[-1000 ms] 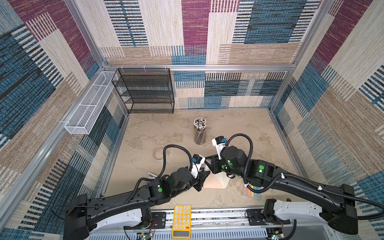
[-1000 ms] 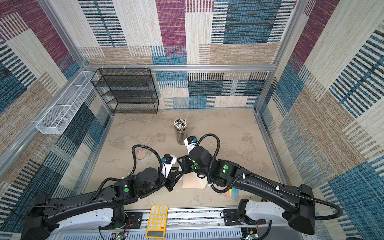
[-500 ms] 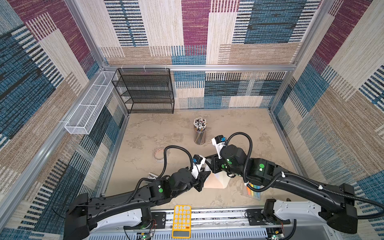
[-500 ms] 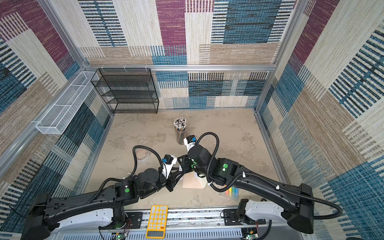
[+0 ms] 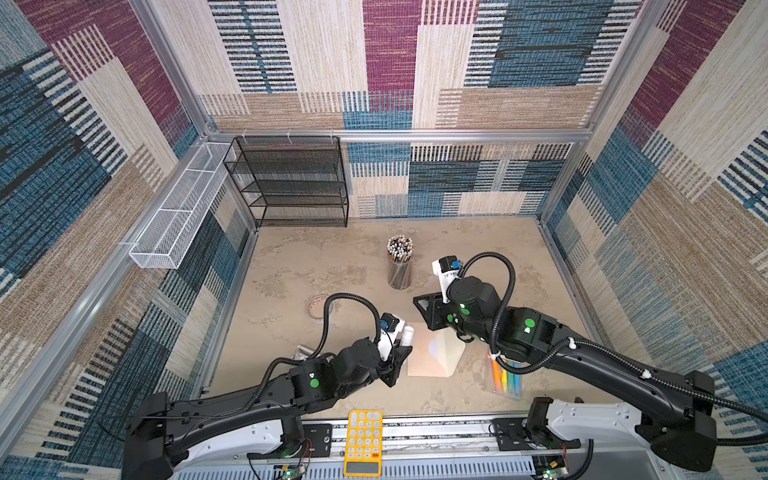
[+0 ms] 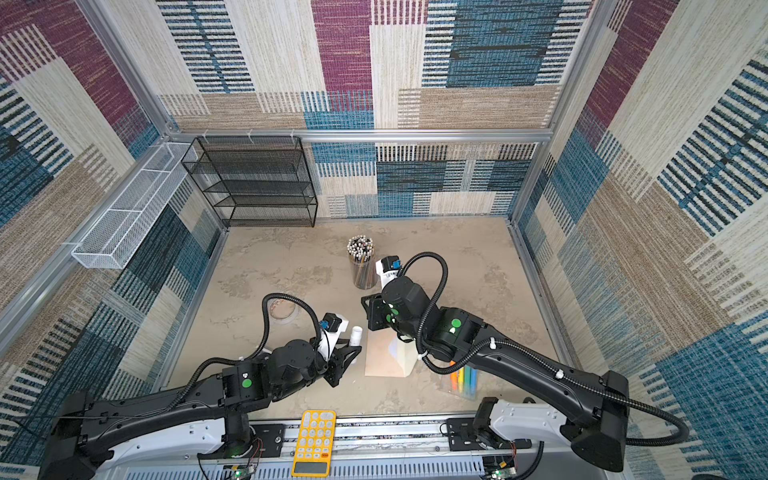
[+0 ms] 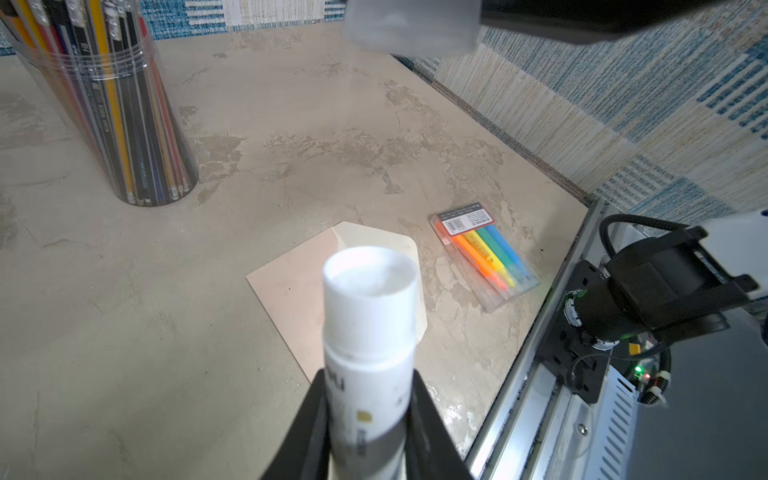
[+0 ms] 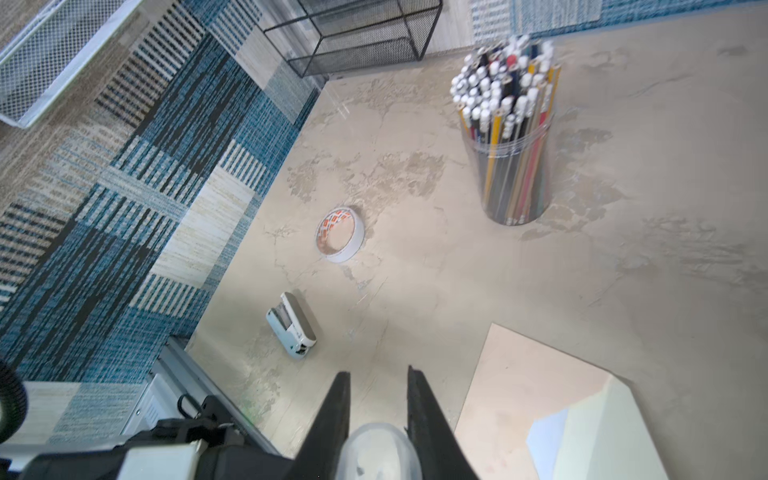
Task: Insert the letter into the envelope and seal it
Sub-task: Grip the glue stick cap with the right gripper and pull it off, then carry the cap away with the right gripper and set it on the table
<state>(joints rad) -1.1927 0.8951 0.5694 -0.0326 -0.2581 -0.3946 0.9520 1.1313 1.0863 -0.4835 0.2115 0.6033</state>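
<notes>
Both arms are seen reaching inward, elbows low, wrists nearly facing. The left gripper point(image 7: 369, 386) is clamped on a white glue stick point(image 7: 370, 316), the right gripper point(image 8: 378, 382) pinched around a clear cap point(image 8: 376, 453).

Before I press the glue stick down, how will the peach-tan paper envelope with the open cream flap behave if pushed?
The peach-tan paper envelope lies loose on the smooth stone-look tabletop with nothing pinning it, so it will probably slide. Its cream flap looks partly lifted, so it likely flexes under pressure. Thin paper: probably light and floppy.
</notes>
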